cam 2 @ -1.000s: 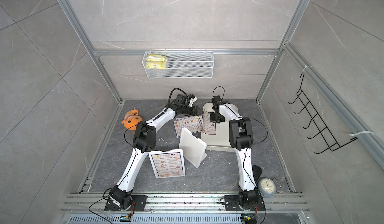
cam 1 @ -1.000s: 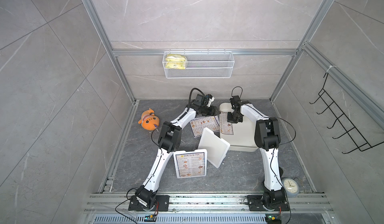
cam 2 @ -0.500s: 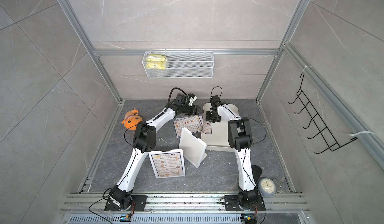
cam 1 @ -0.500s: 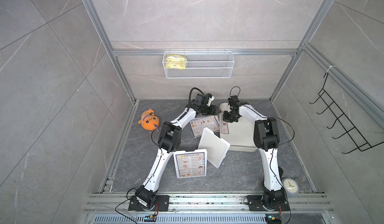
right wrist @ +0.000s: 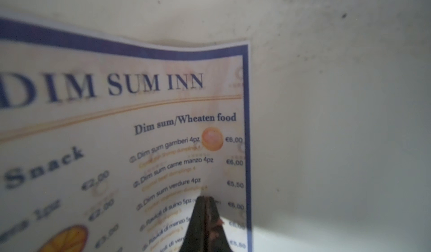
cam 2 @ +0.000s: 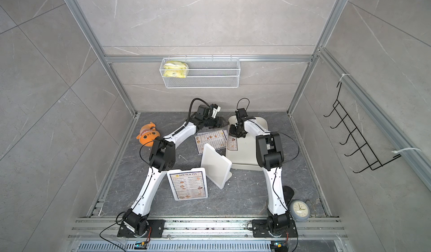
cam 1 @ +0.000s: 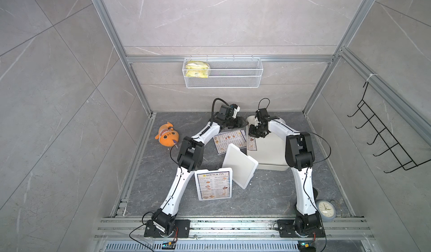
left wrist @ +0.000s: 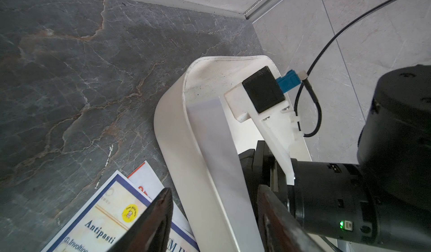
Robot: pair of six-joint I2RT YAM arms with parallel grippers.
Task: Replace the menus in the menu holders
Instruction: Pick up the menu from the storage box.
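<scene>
Grey floor (cam 1: 268, 192) — right gripper (right wrist: 205, 200), reaching far, tilted down, pinches menu (right wrist: 163, 99).

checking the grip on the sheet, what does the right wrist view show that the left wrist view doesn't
Only right wrist: the right gripper shut on the DIM SUM INN menu, printed face readable.
Only left wrist: the open left gripper, two loose menus on the dark floor, and the held menu's blank back.
Both: the cream tray and that held menu.
</scene>
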